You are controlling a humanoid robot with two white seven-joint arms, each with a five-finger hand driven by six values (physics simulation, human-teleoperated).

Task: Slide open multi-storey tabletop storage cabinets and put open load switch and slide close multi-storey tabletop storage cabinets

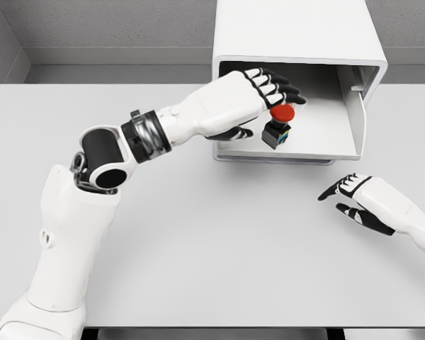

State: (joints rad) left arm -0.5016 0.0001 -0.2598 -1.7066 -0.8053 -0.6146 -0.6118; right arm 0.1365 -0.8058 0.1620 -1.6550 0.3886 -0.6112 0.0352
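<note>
Head view: the left hand [258, 99] reaches from the lower left across the white tabletop [198, 248] into the open drawer [297, 145] of the white storage cabinet [290, 32], its fingers [280, 88] open around the red-capped load switch [278, 127], which is let go in the drawer. At right, the right hand [358, 198] hovers over the tabletop near the cabinet, fingers loosely spread and holding nothing.
</note>
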